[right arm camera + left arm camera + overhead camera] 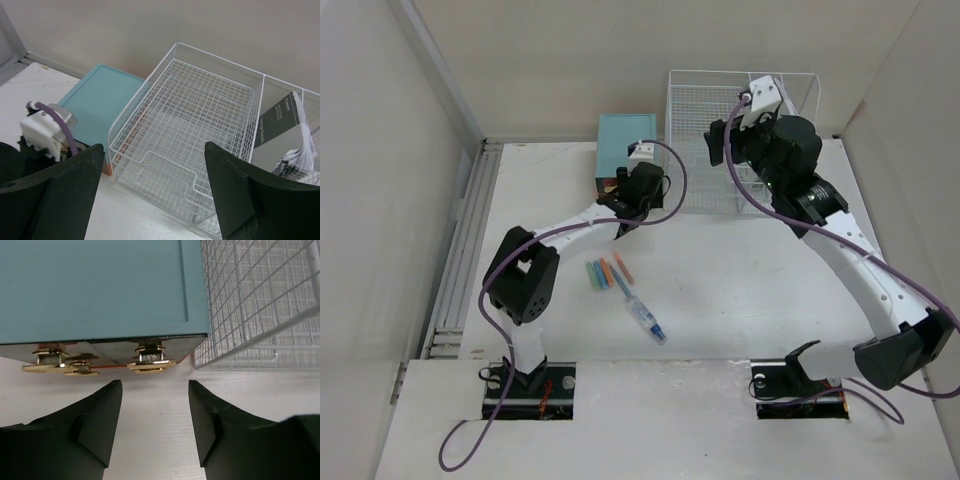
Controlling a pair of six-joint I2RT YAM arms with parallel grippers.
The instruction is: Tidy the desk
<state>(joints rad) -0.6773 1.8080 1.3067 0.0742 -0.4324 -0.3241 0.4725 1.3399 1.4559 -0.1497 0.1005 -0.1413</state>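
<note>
L gripper (155,386): jaws part-open, nothing gripped, facing brass knobs (150,360) on teal drawer box (100,285), low over desk (155,440). R gripper (154,147): jaws wide, nothing gripped, above wire-mesh rack (185,125).

Quick headcount: one desk (740,290). Two arms (570,225), so two grippers: left gripper (155,390), right gripper (154,150). One teal box (95,285) straight ahead of the left gripper, with two clumps of brass fittings (150,362) on its near face. One wire rack (190,125) ahead of the right gripper, one booklet (277,125) in its right-hand section. Behind the left gripper: four coloured sticks (605,272), I think, plus one pen (646,321).
</note>
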